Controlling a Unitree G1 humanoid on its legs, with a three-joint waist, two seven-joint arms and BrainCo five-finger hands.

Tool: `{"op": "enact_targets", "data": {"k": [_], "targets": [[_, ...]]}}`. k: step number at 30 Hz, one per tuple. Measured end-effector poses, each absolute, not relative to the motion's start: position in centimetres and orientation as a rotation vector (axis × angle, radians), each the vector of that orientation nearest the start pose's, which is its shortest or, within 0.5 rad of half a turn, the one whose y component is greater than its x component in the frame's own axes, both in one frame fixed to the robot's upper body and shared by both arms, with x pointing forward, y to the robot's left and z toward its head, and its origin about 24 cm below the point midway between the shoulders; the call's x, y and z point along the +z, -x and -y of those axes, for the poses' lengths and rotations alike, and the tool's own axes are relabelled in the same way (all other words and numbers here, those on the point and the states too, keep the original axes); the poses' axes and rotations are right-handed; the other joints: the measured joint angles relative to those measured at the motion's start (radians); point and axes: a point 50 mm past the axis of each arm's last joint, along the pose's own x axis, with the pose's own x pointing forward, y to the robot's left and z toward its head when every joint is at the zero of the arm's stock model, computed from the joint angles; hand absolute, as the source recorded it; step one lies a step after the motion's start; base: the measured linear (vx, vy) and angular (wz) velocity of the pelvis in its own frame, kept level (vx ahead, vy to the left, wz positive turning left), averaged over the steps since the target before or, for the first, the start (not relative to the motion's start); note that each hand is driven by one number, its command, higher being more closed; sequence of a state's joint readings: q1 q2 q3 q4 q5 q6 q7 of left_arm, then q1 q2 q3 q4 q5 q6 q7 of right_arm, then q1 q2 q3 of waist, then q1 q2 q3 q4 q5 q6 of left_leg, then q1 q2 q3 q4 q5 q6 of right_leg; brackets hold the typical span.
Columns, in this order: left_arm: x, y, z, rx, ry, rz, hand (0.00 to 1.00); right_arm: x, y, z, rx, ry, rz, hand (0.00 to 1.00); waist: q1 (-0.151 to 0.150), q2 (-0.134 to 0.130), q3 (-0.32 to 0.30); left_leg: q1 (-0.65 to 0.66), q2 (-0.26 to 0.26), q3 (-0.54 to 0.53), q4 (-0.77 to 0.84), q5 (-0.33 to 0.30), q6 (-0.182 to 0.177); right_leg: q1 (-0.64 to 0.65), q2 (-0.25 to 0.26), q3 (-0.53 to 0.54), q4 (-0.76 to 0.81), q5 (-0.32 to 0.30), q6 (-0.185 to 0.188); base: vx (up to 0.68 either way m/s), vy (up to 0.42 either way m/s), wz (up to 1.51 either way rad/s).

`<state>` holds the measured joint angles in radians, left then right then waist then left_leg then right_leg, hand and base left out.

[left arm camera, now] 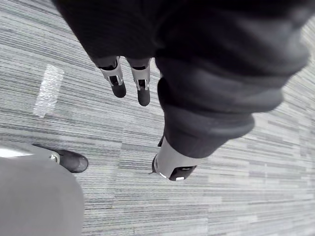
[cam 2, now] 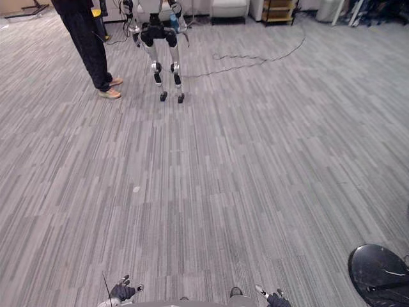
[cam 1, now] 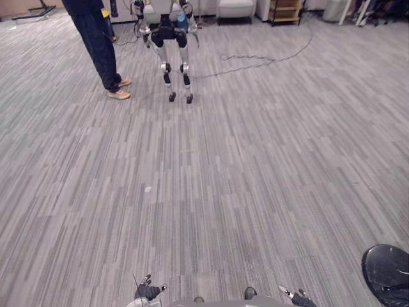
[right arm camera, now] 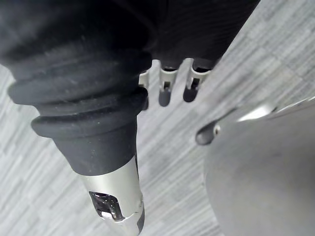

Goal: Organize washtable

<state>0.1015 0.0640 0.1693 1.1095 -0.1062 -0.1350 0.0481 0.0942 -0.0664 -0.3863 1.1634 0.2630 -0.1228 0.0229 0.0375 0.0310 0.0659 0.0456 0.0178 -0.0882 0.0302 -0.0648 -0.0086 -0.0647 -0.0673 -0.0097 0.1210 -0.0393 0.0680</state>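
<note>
The left hand (left arm camera: 173, 160) and right hand (right arm camera: 112, 187) hung low at the sides, fingers loosely straight, holding nothing. Which way the washtable lay from either could not be told; ahead stretched carpet (cam 1: 243, 179), 1 person (cam 1: 96, 38) standing far off.

Person in dark trousers (cam 1: 96, 38): 1, far left
Tan shoes (cam 1: 119, 94): 2, on that person
Silver-grey humanoid robot with black joints (cam 1: 170, 38): 1, far, right of person
Thin black cable (cam 1: 249, 59): 1, far
Glossy black round object (cam 1: 386, 272): 1, near right
</note>
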Motion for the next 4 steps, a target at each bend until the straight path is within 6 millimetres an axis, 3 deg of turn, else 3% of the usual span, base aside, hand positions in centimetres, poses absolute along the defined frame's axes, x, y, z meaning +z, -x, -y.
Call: {"op": "enact_targets", "data": {"k": [4], "targets": [[-16.3, -8.4, -19.9, 0.325, 0.095, -1.049, 0.00, -17.0, -5.2, 21.8, -0.557, -0.336, -1.123, 0.00, 0.005, -0.014, 0.005, 0.019, 0.007, -0.098, -0.011, 0.018, -0.032, 0.099, -0.001, -0.125, -0.039, -0.010, -0.015, 0.11, -0.101, 0.82]]}}
